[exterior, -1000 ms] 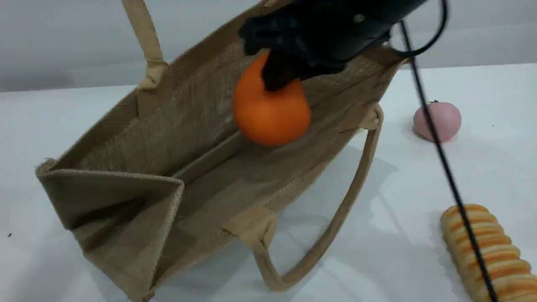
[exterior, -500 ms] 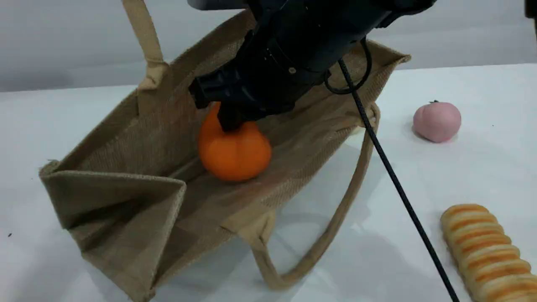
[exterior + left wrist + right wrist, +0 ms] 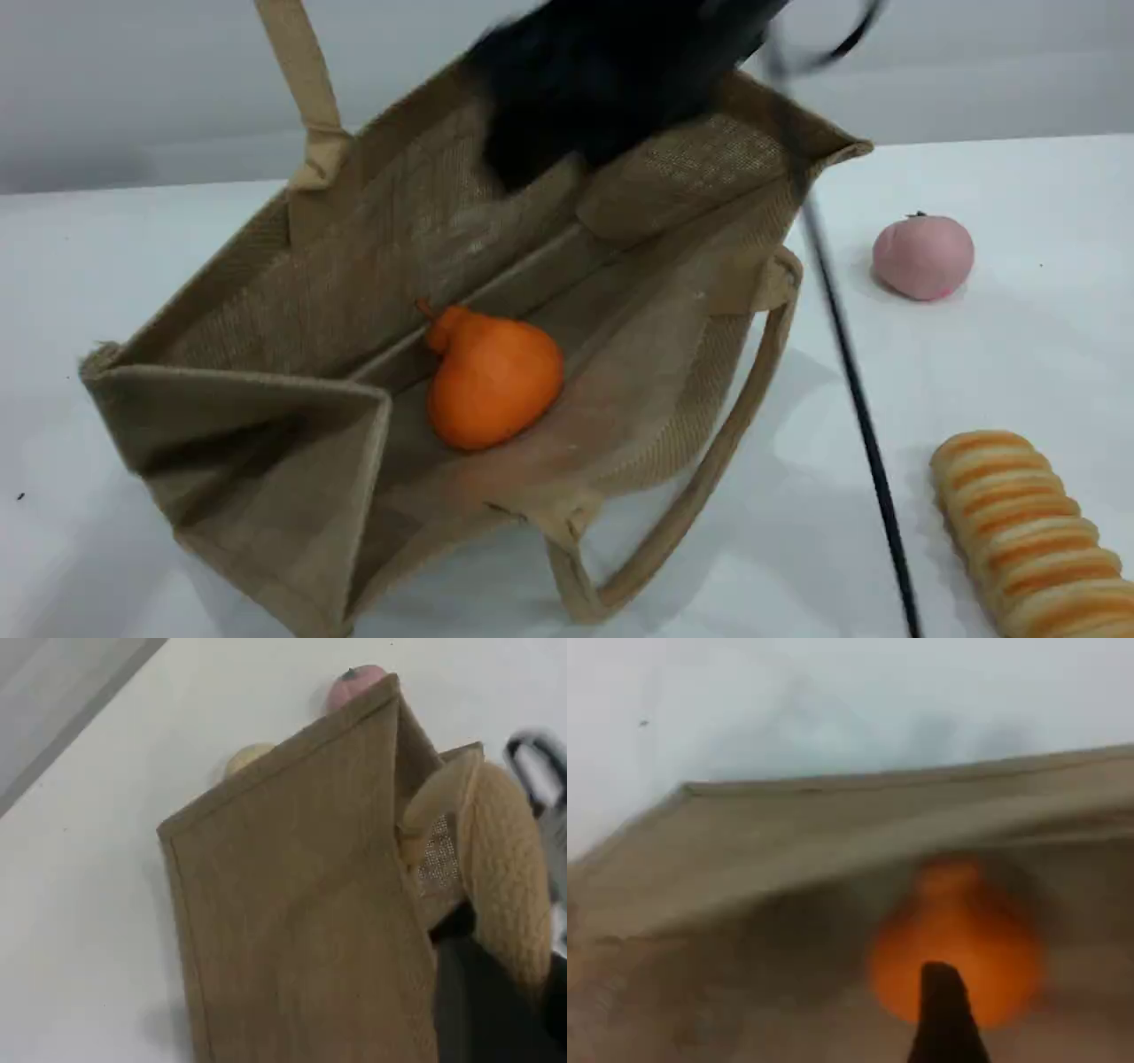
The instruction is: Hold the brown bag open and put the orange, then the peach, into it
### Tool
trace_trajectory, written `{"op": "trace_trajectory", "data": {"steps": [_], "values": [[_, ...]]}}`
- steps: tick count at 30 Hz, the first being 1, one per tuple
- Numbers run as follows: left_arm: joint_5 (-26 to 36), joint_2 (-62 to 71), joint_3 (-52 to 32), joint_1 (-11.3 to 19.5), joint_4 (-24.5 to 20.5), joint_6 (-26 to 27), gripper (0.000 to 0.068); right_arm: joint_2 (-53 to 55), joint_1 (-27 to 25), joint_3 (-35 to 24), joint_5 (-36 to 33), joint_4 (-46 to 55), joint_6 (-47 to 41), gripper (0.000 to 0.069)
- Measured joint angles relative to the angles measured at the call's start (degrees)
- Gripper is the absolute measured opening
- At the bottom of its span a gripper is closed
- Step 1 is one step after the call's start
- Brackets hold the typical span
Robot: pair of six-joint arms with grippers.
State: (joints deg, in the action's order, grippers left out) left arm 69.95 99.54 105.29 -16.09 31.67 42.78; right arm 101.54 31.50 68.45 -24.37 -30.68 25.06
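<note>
The brown bag stands open on the white table, its far handle pulled up out of the scene view's top. In the left wrist view my left gripper is shut on that beige handle. The orange lies free on the bag's floor, knob pointing up-left. My right gripper, a dark blur, hangs above the bag's mouth, apart from the orange and open. The right wrist view looks down past one fingertip at the orange. The pink peach sits on the table right of the bag.
A ribbed orange-and-cream loaf lies at the front right. The right arm's black cable hangs across the space between bag and peach. The bag's near handle droops onto the table. A pale yellow disc peeks out behind the bag.
My right gripper carried the orange down into the bag, let it go and rose toward the top edge. The orange now rests on the bag's floor. The bag stayed held up.
</note>
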Motion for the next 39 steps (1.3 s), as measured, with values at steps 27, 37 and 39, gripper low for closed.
{"op": "trace_trajectory", "data": {"steps": [27, 37, 39], "values": [[0.00, 0.00, 0.00, 0.00, 0.02, -0.08, 0.0086, 15.76, -29.75, 2.37, 17.94, 12.75, -12.37, 0.0408], [0.00, 0.00, 0.00, 0.00, 0.02, -1.56, 0.0086, 25.83, -29.75, 6.82, 18.36, 12.80, -12.42, 0.0408], [0.00, 0.00, 0.00, 0.00, 0.02, -1.77, 0.0086, 26.85, -29.75, 6.88, 18.61, 12.80, -12.42, 0.0408]]}}
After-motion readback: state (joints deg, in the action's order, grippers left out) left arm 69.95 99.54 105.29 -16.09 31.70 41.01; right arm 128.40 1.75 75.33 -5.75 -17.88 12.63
